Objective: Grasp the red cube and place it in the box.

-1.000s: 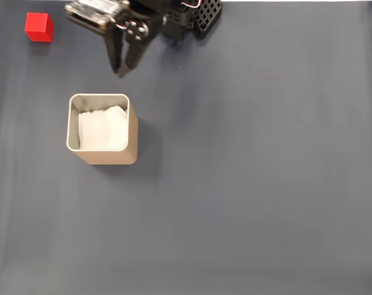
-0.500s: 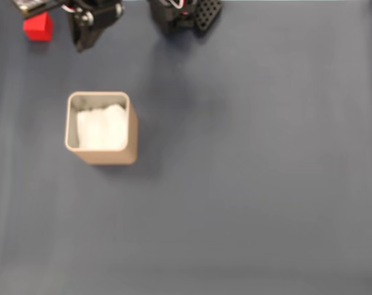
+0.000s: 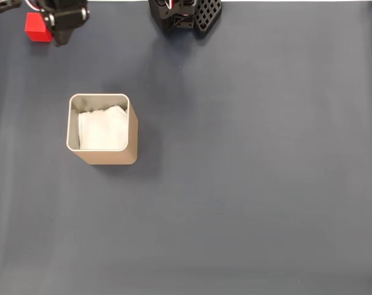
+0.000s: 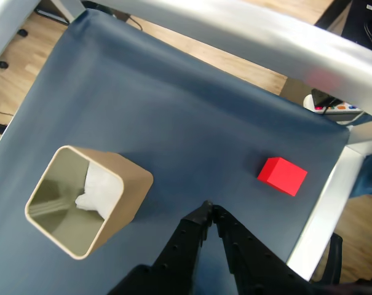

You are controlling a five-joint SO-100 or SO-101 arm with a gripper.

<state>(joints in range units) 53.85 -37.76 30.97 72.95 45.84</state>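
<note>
No text, label, brand, number or sign can be read in either view. The red cube shows plain smooth faces, the tan box bears no marking on its walls or rim, and the dark blue cloth on the table is unprinted. The black parts of the arm carry nothing legible at this size.
</note>
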